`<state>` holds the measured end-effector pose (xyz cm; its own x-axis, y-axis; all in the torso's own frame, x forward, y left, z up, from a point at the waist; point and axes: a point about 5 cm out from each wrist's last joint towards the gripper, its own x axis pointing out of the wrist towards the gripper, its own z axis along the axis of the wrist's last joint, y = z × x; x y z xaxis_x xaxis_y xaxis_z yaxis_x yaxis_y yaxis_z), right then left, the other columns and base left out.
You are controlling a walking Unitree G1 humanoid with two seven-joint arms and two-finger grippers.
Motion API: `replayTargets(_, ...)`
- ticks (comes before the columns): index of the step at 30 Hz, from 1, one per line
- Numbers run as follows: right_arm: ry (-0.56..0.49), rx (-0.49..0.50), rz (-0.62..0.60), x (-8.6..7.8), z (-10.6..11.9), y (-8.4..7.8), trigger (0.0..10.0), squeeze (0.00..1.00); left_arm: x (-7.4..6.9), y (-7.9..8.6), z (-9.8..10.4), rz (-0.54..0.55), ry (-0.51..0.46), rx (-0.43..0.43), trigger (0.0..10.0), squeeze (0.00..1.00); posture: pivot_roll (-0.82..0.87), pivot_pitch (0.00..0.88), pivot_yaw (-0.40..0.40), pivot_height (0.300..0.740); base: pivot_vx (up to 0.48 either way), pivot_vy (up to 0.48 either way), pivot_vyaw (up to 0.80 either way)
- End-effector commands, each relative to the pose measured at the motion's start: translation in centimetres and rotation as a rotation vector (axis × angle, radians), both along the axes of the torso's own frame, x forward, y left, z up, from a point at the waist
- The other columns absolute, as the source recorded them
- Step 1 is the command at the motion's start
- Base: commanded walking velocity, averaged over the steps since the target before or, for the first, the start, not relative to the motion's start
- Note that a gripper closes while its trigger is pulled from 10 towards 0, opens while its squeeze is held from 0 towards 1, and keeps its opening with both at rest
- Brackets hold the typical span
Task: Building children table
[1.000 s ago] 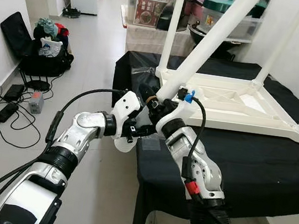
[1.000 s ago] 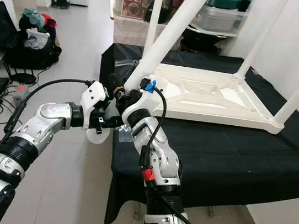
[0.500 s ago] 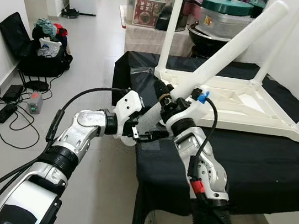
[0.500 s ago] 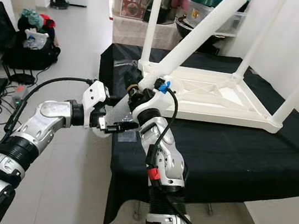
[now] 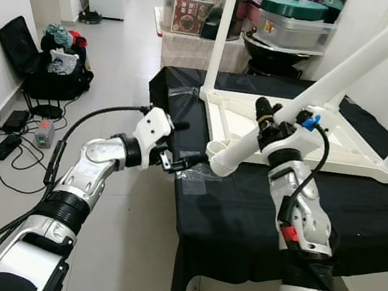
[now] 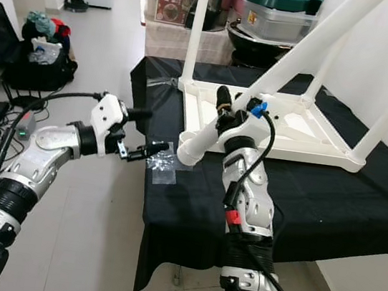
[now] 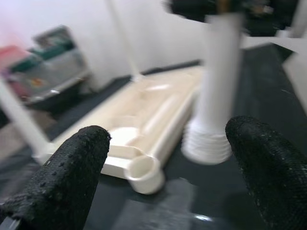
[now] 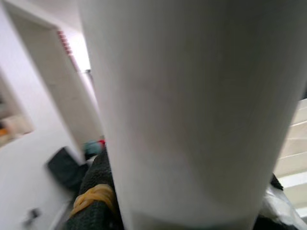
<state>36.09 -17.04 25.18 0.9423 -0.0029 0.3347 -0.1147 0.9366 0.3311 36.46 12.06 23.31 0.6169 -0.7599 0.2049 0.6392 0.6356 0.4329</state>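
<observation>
while the upturned white table top (image 5: 304,136) lies on the black-draped table (image 5: 359,205), the loose white leg (image 5: 309,96) is clamped in the right gripper (image 5: 266,119), slanting up to the right with its threaded end (image 5: 220,156) just off the near left corner socket (image 7: 144,173). a second ago the leg stood steeper and further left. the left gripper (image 5: 181,162), fingers apart, has drawn away left, near a clear plastic bag (image 6: 161,164). no writing is legible on the far storage boxes (image 5: 196,5).
</observation>
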Motion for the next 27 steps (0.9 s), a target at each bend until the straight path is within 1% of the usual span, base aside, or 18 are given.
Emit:
replayTargets(1,-0.038,0.001,-0.111,-0.2,0.9,-2.0,0.0,0.0,-0.1,1.1,0.0,0.093,-0.007,-0.056,10.0,1.0,0.05,0.0,-0.046,0.74,0.0,0.0,0.0)
replayTargets(3,-0.038,0.001,-0.111,-0.2,0.9,-2.0,0.0,0.0,-0.1,1.1,0.0,0.093,-0.007,-0.056,10.0,1.0,0.05,0.0,-0.046,0.74,0.0,0.0,0.0)
replayTargets(4,-0.043,-0.004,-0.15,-0.4,1.0,-2.7,0.0,0.0,-0.1,1.5,0.0,0.14,-0.005,-0.083,10.0,1.0,0.06,0.0,-0.05,0.74,0.0,0.0,0.0)
replayTargets(5,-0.06,-0.042,-0.209,-0.9,1.1,-3.3,0.0,0.0,0.0,2.0,0.1,0.213,-0.004,-0.129,10.0,0.98,0.06,0.0,-0.054,0.74,0.0,0.0,0.0)
replayTargets(6,-0.075,-0.08,-0.257,-1.3,1.2,-3.8,0.0,0.0,0.2,2.3,0.2,0.268,0.007,-0.176,10.0,0.76,0.07,0.0,-0.054,0.74,0.0,0.0,0.0)
replayTargets(8,-0.075,-0.08,-0.257,-1.3,1.2,-3.8,0.0,0.0,0.2,2.3,0.2,0.268,0.007,-0.176,10.0,0.76,0.07,0.0,-0.054,0.74,0.0,0.0,0.0)
replayTargets(9,-0.083,-0.101,-0.288,-1.6,1.2,-4.0,0.0,0.0,0.2,2.5,0.4,0.301,0.013,-0.215,10.0,0.37,0.07,0.0,-0.053,0.74,0.0,0.0,0.0)
replayTargets(10,-0.083,-0.101,-0.288,-1.6,1.2,-4.0,0.0,0.0,0.2,2.5,0.4,0.301,0.013,-0.215,10.0,0.37,0.07,0.0,-0.053,0.74,0.0,0.0,0.0)
replayTargets(11,-0.084,-0.113,-0.303,-1.8,1.1,-4.0,0.0,0.0,0.1,2.4,0.4,0.303,0.014,-0.234,10.0,0.27,0.07,0.0,-0.046,0.74,0.0,0.0,0.0)
replayTargets(12,-0.084,-0.113,-0.303,-1.8,1.1,-4.0,0.0,0.0,0.1,2.4,0.4,0.303,0.014,-0.234,10.0,0.27,0.07,0.0,-0.046,0.74,0.0,0.0,0.0)
replayTargets(13,-0.08,-0.123,-0.309,-2.0,0.9,-3.9,0.0,0.0,0.0,2.4,0.1,0.312,0.032,-0.248,10.0,0.0,0.06,0.0,-0.043,0.74,0.0,0.0,0.0)
replayTargets(15,-0.073,-0.153,-0.299,-2.3,0.8,-3.5,0.0,0.0,-0.4,2.4,-0.7,0.345,0.049,-0.227,10.0,0.0,0.07,0.0,-0.042,0.74,0.0,0.0,0.0)
replayTargets(16,-0.073,-0.153,-0.299,-2.3,0.8,-3.5,0.0,0.0,-0.4,2.4,-0.7,0.345,0.049,-0.227,10.0,0.0,0.07,0.0,-0.042,0.74,0.0,0.0,0.0)
replayTargets(17,-0.071,-0.166,-0.293,-2.4,0.7,-3.4,0.0,0.0,-0.6,2.5,-1.0,0.369,0.05,-0.219,10.0,0.0,0.07,0.0,-0.042,0.74,0.0,0.0,0.0)
replayTargets(18,-0.072,-0.186,-0.282,-2.6,0.6,-3.2,0.0,0.0,-0.7,2.8,-1.3,0.403,0.059,-0.23,10.0,0.0,0.07,0.0,-0.044,0.74,0.0,0.0,0.0)
replayTargets(19,-0.072,-0.186,-0.282,-2.6,0.6,-3.2,0.0,0.0,-0.7,2.8,-1.3,0.403,0.059,-0.23,10.0,0.0,0.07,0.0,-0.044,0.74,0.0,0.0,0.0)
replayTargets(21,-0.075,-0.213,-0.269,-3.0,0.3,-3.0,0.0,0.0,-0.9,3.4,-1.6,0.47,0.075,-0.268,10.0,0.0,0.07,0.0,-0.044,0.74,0.0,0.0,0.0)
replayTargets(27,-0.076,-0.227,-0.282,-3.4,0.0,-3.0,0.0,0.0,-1.1,3.7,-1.7,0.502,0.079,-0.279,10.0,0.0,0.08,0.0,-0.047,0.74,0.248,0.0,0.0)
